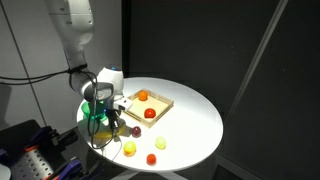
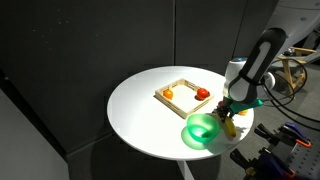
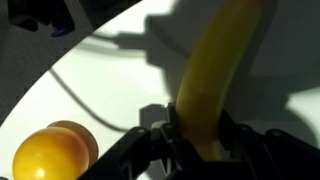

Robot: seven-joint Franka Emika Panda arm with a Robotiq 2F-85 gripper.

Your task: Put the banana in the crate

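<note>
The banana (image 3: pixel 215 70) is a long yellow curve that fills the middle of the wrist view, and its lower end sits between the two black jaws. My gripper (image 3: pixel 200 125) is shut on the banana. In both exterior views the gripper (image 1: pixel 108 108) (image 2: pixel 232 108) hangs low at the table's edge beside the green bowl (image 1: pixel 97 116) (image 2: pixel 203 128). The crate (image 1: pixel 158 103) (image 2: pixel 185 93), a shallow light-wood tray, lies a short way off toward the table's middle. It holds an orange fruit (image 1: pixel 143 96) and a red fruit (image 1: pixel 150 114).
The round white table (image 1: pixel 195 120) (image 2: pixel 140 110) carries two small round yellow fruits (image 1: pixel 129 148) (image 1: pixel 160 143) and a red one (image 1: pixel 151 159) near its front edge. A round yellow fruit (image 3: pixel 50 155) lies close to the jaws in the wrist view. Dark wall panels stand behind.
</note>
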